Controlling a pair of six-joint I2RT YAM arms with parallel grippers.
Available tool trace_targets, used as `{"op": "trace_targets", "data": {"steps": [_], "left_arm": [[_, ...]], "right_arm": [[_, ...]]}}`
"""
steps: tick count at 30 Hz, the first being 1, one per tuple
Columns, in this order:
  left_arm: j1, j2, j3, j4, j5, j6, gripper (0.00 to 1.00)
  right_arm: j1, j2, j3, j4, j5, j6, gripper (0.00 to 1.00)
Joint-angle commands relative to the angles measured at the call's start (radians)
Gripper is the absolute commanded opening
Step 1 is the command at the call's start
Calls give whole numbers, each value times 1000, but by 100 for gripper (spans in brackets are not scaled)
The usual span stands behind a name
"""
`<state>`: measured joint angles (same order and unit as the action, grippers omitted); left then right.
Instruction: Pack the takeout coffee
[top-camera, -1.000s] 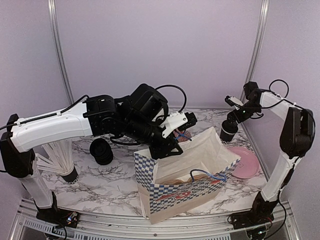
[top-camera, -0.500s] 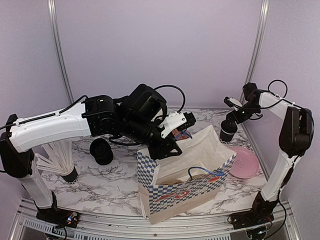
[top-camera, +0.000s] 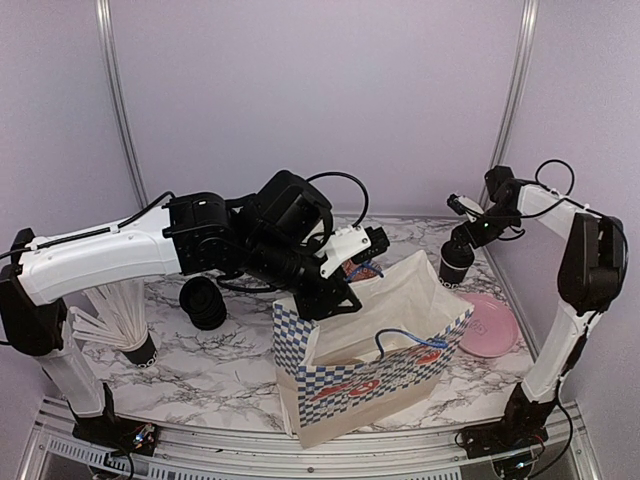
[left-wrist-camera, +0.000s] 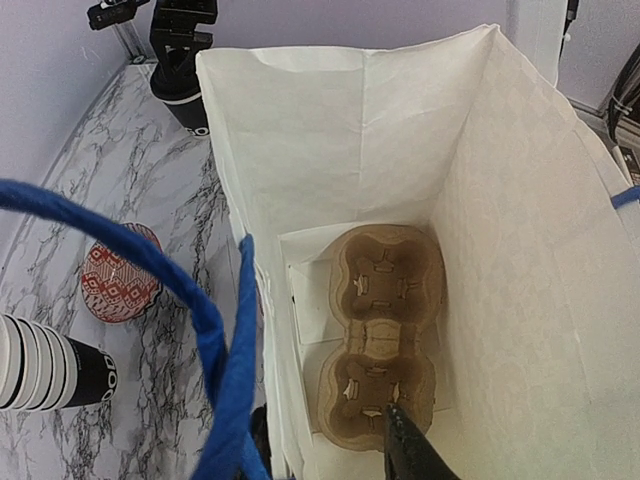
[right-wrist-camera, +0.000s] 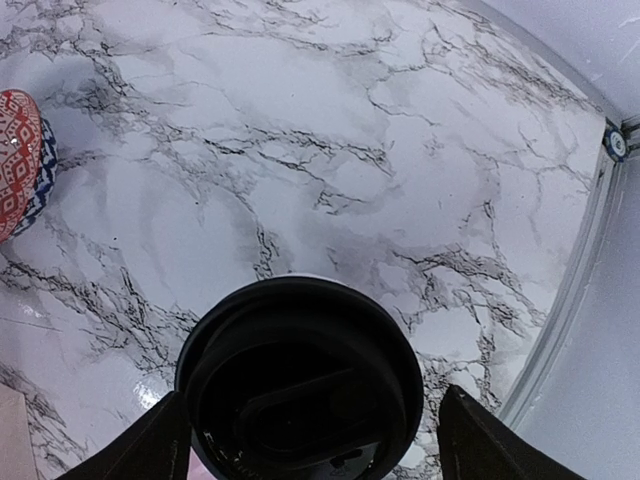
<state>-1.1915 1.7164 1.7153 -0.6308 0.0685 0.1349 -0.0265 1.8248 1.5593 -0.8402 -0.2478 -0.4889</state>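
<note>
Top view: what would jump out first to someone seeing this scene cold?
The checkered paper bag stands open at the near middle of the table, with the left arm stretched over it and a brown cup carrier lying on its bottom. Next comes the black cup at the far right, with the right gripper straddling its lid. A pink plate lies right of the bag.

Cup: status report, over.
Right end effector gripping cup, beside bag. Left end effector at bag rim, grip unclear. Bag open, empty carrier inside; nothing blocking.
</note>
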Motion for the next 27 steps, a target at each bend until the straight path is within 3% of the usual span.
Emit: {"op": "trace_targets", "data": {"steps": [1, 14, 19, 22, 27], "left_arm": [[6, -40, -11, 15, -10, -7, 39], [6, -46, -18, 14, -8, -13, 39], [6, -57, -27, 15, -20, -16, 39], [6, -60, -34, 15, -27, -16, 39], [6, -61, -44, 13, -55, -8, 40]], "right_arm": [[0, -39, 9, -11, 7, 20, 84], [0, -5, -9, -40, 19, 3, 85], [2, 7, -22, -43, 12, 2, 82], [2, 4, -26, -41, 11, 1, 75], [5, 4, -31, -51, 21, -5, 75]]}}
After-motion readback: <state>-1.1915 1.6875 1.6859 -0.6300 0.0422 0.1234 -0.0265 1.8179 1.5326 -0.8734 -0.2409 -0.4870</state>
